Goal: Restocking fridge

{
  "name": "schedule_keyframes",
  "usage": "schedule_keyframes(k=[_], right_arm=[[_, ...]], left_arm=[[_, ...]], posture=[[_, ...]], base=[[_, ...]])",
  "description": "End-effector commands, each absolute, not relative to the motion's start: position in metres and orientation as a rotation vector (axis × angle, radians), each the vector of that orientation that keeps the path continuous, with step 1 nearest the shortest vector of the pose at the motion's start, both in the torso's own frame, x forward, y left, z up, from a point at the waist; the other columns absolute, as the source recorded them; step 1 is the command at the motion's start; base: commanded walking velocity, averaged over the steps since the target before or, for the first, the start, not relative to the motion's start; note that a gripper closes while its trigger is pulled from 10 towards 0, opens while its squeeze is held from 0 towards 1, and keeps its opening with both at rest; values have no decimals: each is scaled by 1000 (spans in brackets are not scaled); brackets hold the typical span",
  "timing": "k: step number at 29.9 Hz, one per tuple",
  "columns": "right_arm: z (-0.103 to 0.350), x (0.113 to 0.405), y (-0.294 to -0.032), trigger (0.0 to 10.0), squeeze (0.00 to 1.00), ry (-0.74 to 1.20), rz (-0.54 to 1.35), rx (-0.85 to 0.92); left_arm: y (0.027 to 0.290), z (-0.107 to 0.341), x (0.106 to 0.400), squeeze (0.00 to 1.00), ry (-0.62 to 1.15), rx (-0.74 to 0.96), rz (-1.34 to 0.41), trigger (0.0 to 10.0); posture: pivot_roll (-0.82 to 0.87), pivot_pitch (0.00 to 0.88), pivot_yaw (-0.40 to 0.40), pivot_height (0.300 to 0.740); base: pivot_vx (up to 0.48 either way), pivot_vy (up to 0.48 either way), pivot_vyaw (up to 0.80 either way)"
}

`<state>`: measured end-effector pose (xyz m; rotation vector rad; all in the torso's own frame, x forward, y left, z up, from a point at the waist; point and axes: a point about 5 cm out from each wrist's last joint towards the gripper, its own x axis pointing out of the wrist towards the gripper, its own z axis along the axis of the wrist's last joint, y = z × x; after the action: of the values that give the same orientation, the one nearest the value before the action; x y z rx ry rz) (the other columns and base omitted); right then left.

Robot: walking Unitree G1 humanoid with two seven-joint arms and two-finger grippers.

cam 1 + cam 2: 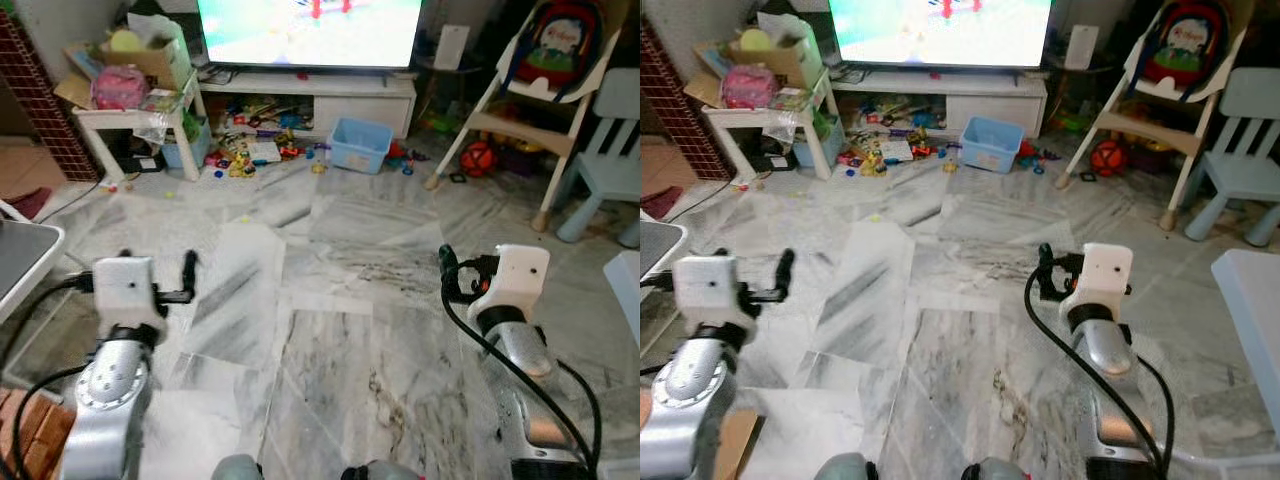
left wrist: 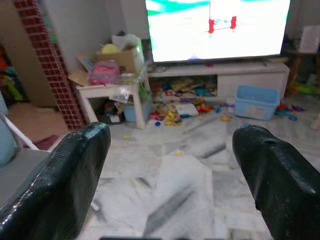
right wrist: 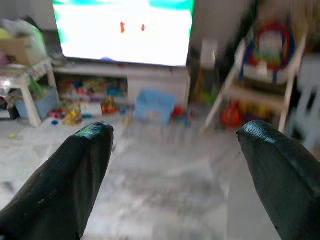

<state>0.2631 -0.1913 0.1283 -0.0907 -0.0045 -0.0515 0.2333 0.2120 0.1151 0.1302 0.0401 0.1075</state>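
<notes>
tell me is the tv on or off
On. The tv screen glows bright white and green with small red shapes, above the white stand.

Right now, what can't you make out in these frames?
- Fridge and the stock to load: no sign among the TV, blue bin and high chair.
- TV picture: overexposed, content unreadable.
- Toys by the TV stand: too small to name.
- Right wrist view: motion-blurred; room detail behind the right gripper is soft.
- White object: cut off by the frame edge.
- Left gripper: open, empty.
</notes>
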Motion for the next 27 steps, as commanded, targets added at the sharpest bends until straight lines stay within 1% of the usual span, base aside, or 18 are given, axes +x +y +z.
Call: schedule_keyframes(k=[1, 6, 15, 22, 27], right_arm=[[141, 266, -189, 10000, 0, -59, -35, -111], [146, 265, -187, 10000, 0, -81, -44, -134], [137, 252, -182, 10000, 0, -29, -31, -79], [135, 251, -179, 10000, 0, -22, -34, -67], [131, 247, -172, 10000, 0, -6, -21, -50]], left_arm=[[208, 125, 235, 0, -5, 145, 103, 10000], [203, 126, 236, 0, -11, 146, 78, 10000], [206, 130, 239, 0, -15, 162, 74, 10000], [205, 129, 238, 0, -11, 164, 61, 10000], [206, 129, 237, 0, -7, 168, 57, 10000]], posture=[[15, 5, 2, 740], [12, 37, 23, 740], [22, 37, 31, 740], [25, 44, 37, 740], [30, 48, 38, 740]], base=[[0, 0, 0], [0, 0, 0], [0, 0, 0], [0, 0, 0], [0, 0, 0]])
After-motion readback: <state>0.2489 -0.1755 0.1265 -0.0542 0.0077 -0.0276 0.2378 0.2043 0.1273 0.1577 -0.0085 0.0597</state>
